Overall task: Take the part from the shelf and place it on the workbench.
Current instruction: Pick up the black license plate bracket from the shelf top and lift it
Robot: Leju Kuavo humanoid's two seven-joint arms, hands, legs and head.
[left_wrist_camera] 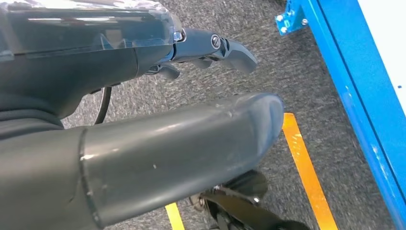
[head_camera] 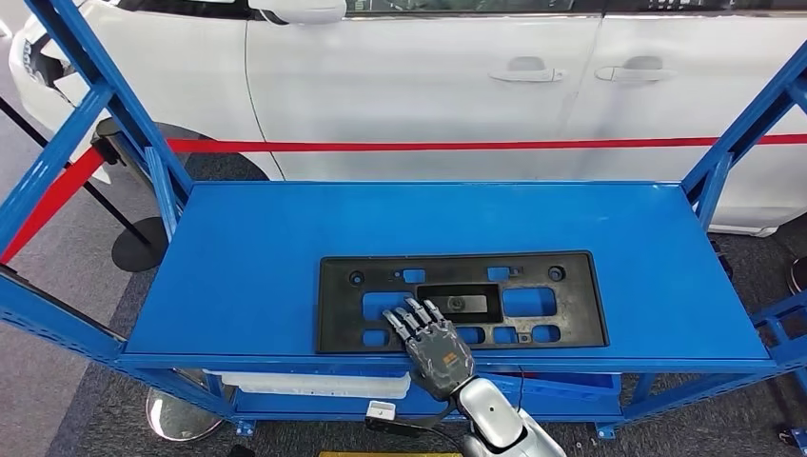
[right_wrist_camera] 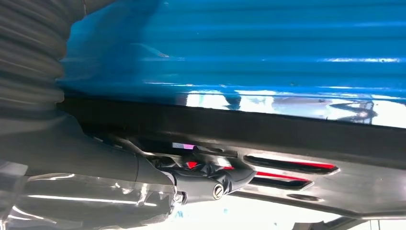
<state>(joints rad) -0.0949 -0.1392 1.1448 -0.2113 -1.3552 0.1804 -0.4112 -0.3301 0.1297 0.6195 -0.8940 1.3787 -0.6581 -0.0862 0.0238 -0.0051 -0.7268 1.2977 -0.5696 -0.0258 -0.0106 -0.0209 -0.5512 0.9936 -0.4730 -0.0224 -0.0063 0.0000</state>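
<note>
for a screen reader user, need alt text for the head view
The robot's right hand rests flat on a black plastic part lying on a blue shelf. Behind the shelf are a red barrier tape and a white car.

Left hand [left_wrist_camera: 158, 120] over grey carpet [left_wrist_camera: 268, 62], thumb [left_wrist_camera: 182, 143] thick across the middle, darker fingers [left_wrist_camera: 225, 48] apart, holding nothing. Orange tape [left_wrist_camera: 304, 167] on carpet beside blue frame [left_wrist_camera: 364, 120].

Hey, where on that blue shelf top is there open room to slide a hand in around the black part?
The blue shelf is bare left of the black part, between it and the left posts, in a broad strip behind it toward the white car, and to its right. The near edge is tight: the part lies close to the lip, with the right hand lying over it.
</note>
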